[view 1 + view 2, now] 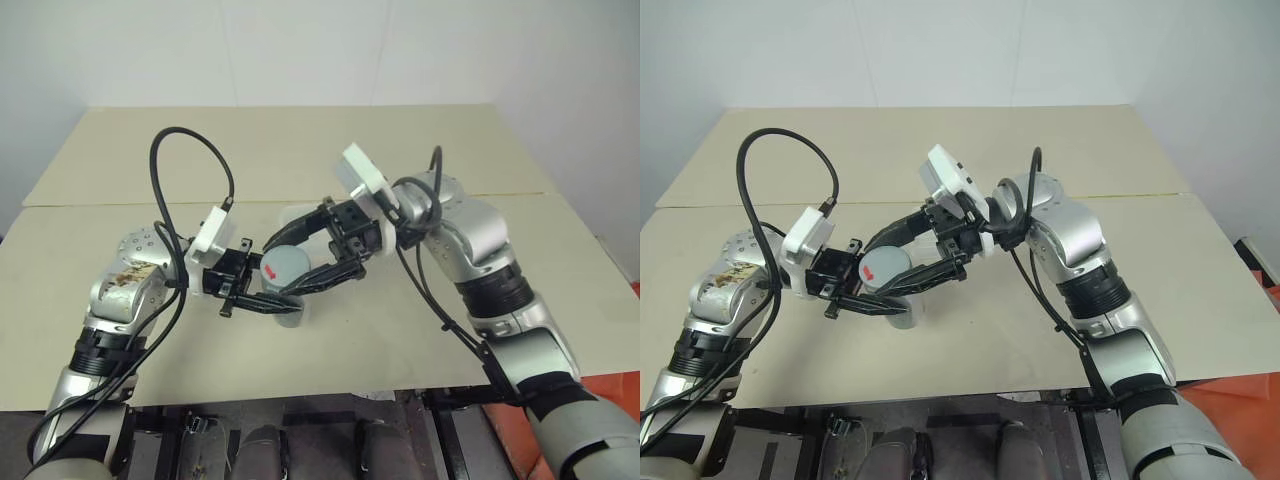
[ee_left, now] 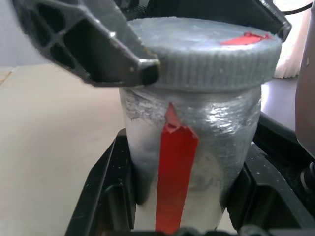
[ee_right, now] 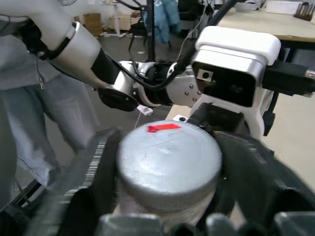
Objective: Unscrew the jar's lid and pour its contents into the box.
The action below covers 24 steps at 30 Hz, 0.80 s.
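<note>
Above the bench (image 1: 300,150), between both arms: one jar (image 2: 192,147) upright, long axis vertical, clamped by the closed left end effector (image 1: 262,300) around its body. Just above it, one grey lid (image 1: 287,268) straddled by the right end effector (image 1: 300,262), fingers spread about the rim, contact unclear. One jar, one lid, two end effectors.

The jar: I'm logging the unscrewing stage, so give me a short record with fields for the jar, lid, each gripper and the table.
jar: upright, clear, red strip down its side
lid: grey, red mark on top, on the jar
left gripper: jaws shut on the jar's body, above the table
right gripper: jaws on either side of the lid
table: beige
</note>
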Each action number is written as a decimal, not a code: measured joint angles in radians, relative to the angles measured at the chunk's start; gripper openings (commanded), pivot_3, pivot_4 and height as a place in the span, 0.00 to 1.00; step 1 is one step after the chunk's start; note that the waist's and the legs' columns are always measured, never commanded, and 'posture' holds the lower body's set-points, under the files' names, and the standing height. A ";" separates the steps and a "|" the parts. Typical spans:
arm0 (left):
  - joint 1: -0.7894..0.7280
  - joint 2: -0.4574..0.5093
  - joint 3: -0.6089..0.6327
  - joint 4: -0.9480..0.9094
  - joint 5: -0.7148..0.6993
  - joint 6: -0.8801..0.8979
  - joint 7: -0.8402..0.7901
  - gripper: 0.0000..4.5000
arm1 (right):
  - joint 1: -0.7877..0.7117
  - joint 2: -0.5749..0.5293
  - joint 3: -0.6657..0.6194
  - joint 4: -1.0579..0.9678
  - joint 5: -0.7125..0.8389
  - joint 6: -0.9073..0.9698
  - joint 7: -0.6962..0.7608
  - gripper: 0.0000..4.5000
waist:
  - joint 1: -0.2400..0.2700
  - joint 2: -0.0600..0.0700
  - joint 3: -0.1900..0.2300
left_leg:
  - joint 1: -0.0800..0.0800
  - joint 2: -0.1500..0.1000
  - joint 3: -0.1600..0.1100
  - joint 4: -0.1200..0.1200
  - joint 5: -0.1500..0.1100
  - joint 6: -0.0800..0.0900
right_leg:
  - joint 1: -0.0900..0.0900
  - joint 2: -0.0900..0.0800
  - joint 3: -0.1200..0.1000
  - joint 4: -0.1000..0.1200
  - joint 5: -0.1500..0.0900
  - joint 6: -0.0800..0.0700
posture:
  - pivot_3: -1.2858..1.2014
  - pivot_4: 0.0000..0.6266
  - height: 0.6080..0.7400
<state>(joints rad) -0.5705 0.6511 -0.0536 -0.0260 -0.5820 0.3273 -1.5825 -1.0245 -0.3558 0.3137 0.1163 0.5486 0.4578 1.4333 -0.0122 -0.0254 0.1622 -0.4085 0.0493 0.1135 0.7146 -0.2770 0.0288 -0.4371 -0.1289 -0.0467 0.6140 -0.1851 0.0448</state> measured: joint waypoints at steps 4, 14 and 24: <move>0.021 0.002 0.007 -0.003 -0.001 0.004 0.012 0.43 | 0.000 0.012 0.000 0.005 -0.036 -0.007 -0.014 0.99 | 0.000 0.000 0.000 | 0.000 0.000 0.000 0.000 0.000 -0.001 | 0.000 0.000 0.000 0.000 0.000 0.000 | 0.52 0.24 1.00; 0.057 0.020 0.043 0.042 0.010 0.005 0.081 0.43 | 0.166 -0.075 -0.118 -0.313 -0.043 0.164 -0.324 0.99 | 0.003 0.000 0.000 | -0.001 0.000 0.000 0.000 0.001 -0.001 | -0.001 0.000 0.000 0.000 0.000 0.000 | 0.52 0.24 1.00; 0.072 -0.034 0.058 0.040 0.036 0.010 0.274 0.43 | 0.224 -0.014 -0.179 -0.573 0.059 0.446 -0.679 0.99 | -0.001 0.000 0.000 | -0.001 0.000 0.000 -0.001 0.001 -0.002 | -0.001 0.000 0.000 0.000 0.000 0.000 | 0.52 0.24 1.00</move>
<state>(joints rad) -0.4985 0.6166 0.0044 0.0141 -0.5462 0.3377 -1.3085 -0.8009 -0.3701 0.1349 -0.4570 0.6075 0.9038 0.7548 -0.0136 -0.0252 0.1623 -0.4090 0.0495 0.1133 0.7138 -0.2760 0.0270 -0.4380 -0.1289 -0.0468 0.6144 -0.1850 0.0446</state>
